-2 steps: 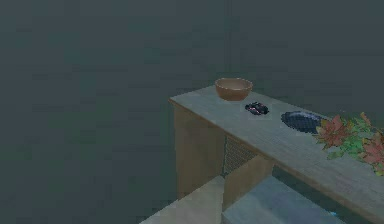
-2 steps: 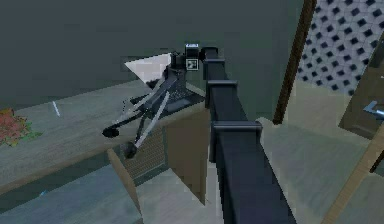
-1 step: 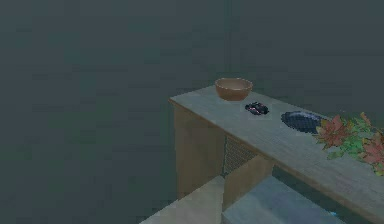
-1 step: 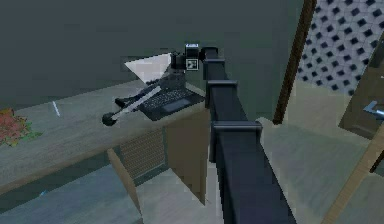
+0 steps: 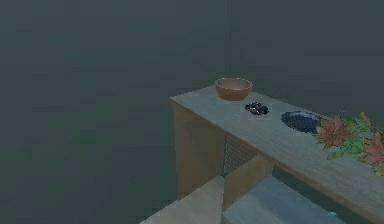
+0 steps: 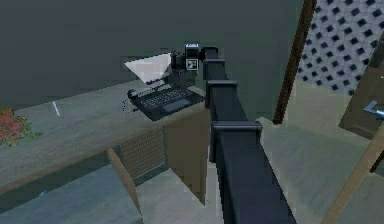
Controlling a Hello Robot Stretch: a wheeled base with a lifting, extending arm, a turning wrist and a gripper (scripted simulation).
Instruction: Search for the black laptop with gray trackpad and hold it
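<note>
- Plainly, the black laptop (image 6: 163,98) lay with its lid raised near the right end of the wooden surface (image 6: 70,125), its dark keyboard deck toward the near side and its pale screen tilted back behind.
- The arm (image 6: 235,140) reached out past the surface's right end, and the claw (image 6: 180,67) sat at the laptop's far right corner, just beside the screen; whether it touched the laptop could not be told.
- How wide the claw stood could not be told, nor whether it had hold of anything, since the laptop lay right at it on the surface.
- By my judgement the search was over and the grasp itself was the step in hand.
- Doing it well would have meant taking a thin edge of the deck, not the hinged lid, which might fold under load.
- A slow, straight lift would have suited, since a wide flat thing held at one corner tends to swing and slip.
- The red flowers (image 6: 10,125), the bowl (image 5: 233,88) and the dark plate (image 5: 300,121) stood well apart from the laptop and posed no obstacle.
</note>
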